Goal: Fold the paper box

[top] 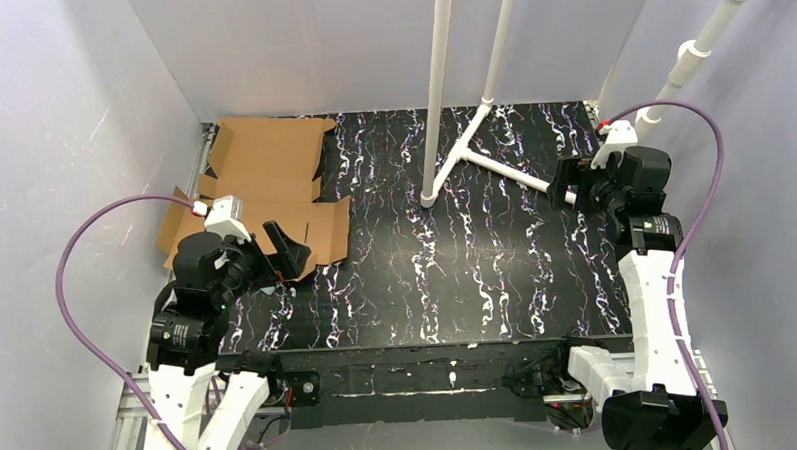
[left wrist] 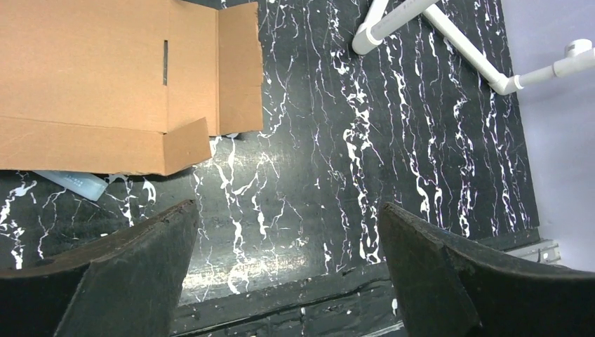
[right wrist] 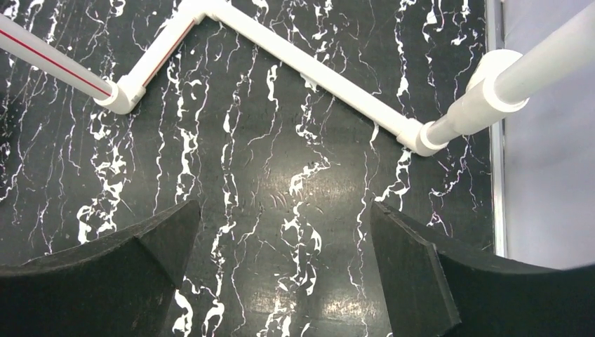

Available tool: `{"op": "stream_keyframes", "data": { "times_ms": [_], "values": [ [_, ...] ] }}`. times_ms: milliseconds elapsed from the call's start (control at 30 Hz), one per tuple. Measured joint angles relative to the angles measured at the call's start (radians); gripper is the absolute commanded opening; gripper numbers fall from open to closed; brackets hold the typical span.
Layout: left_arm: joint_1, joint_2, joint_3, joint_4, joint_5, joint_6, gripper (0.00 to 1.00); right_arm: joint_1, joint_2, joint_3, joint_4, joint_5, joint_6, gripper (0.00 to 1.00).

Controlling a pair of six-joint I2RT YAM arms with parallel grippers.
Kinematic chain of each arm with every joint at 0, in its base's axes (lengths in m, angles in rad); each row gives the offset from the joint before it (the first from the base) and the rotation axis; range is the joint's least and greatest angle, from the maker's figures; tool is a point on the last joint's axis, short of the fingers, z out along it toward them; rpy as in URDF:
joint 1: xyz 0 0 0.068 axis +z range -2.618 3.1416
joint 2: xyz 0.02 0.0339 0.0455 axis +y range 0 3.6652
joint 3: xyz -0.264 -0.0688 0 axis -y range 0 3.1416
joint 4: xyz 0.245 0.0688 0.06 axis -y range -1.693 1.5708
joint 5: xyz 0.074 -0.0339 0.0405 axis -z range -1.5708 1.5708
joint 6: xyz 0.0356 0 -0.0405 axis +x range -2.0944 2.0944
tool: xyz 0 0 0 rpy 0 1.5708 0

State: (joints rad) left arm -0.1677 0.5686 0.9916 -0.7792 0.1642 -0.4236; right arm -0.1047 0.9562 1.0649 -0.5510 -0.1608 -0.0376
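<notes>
Brown corrugated cardboard at the far left: the paper box (top: 263, 195), an unfolded die-cut sheet with square flaps, notched tabs and a narrow slot, lying mostly flat on the rear-left part of the tabletop (top: 456, 273) close against the left wall. Matte and unmarked, with crisp crease lines between panels. Under its near edge in the left wrist view, a pale strip (left wrist: 74, 184) of something, too little showing to name. Just over the sheet's near-right corner, the left jaws: thick, black and rough-faced, spread wide apart with only bare tabletop between them, gripping nothing. Looped beside that arm, a smooth purple cable (top: 70, 256). Across the middle, glossy black tabletop veined with white marbling. Standing on it at centre rear, a frame of round white pipe (top: 440, 93) with elbow joints. At the right rear, beside that frame's foot, the right jaws: same wedge shape, likewise wide apart and holding nothing.
</notes>
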Motion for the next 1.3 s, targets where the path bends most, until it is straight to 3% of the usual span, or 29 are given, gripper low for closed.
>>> {"op": "stream_keyframes", "data": {
  "times_ms": [267, 500, 733, 900, 1300],
  "values": [
    [0.000, 0.034, -0.007, 0.007, 0.035, 0.006, 0.99, 0.000, -0.009, -0.017, 0.048, -0.029, 0.018, 1.00],
    [0.000, 0.070, -0.031, 0.008, 0.047, 0.048, 0.99, 0.000, -0.009, -0.133, 0.112, -0.121, 0.032, 1.00],
    [-0.017, 0.227, -0.042, 0.006, 0.050, 0.108, 0.99, 0.000, -0.012, -0.327, 0.236, -0.395, -0.094, 1.00],
    [-0.119, 0.368, -0.003, -0.033, -0.104, 0.200, 0.99, 0.000, -0.012, -0.444, 0.269, -0.594, -0.175, 1.00],
    [-0.308, 0.683, 0.098, -0.010, -0.356, 0.325, 0.99, 0.000, -0.012, -0.445, 0.265, -0.672, -0.310, 1.00]
  ]
}}
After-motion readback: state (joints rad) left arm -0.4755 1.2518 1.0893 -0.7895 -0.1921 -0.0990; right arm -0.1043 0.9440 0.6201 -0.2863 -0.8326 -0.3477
